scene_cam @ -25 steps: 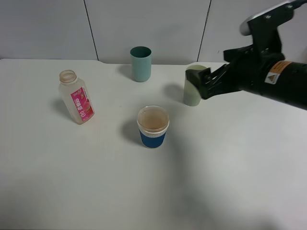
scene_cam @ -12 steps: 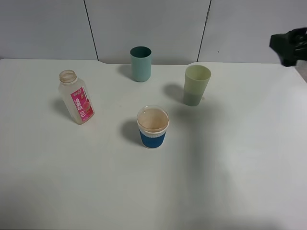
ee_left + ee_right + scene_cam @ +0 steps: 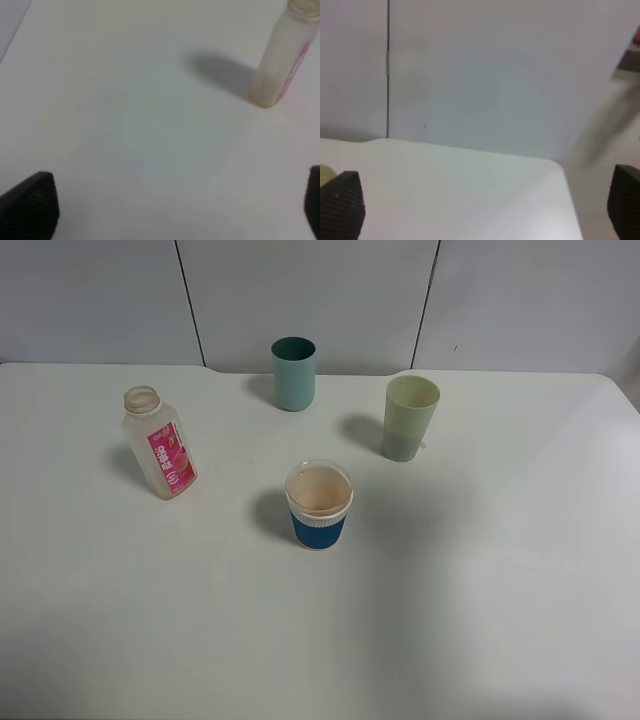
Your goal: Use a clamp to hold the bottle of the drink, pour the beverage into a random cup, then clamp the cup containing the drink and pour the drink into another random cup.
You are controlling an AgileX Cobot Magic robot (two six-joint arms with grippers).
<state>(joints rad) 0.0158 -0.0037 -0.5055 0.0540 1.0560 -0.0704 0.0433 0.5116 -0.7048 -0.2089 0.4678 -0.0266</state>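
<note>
Left gripper (image 3: 170, 210): jaws spread wide with nothing between them, its dark ribbed fingertips (image 3: 30, 205) showing only at the edges of the left wrist view, above bare table. Right gripper (image 3: 485, 210): likewise wide apart and holding nothing, its fingertips (image 3: 342, 205) at the two edges of the right wrist view, facing the wall. Neither arm appears in the high view.

The table (image 3: 500, 590) is a plain white surface with a rounded far right corner; behind it stand pale grey wall panels (image 3: 310, 290) divided by dark vertical seams.

The bottle of the drink (image 3: 160, 445) stands upright at the left, uncapped, pink label toward the camera, and looks nearly empty; it also shows in the left wrist view (image 3: 282, 55). The blue-sleeved cup (image 3: 319, 505) sits near the table's middle, its inside tinted pale brown. The tall yellow-green cup (image 3: 409, 418) stands to the right and farther back, well apart from it; whether it holds liquid cannot be told. A teal cup (image 3: 293, 373) stands near the far edge.
</note>
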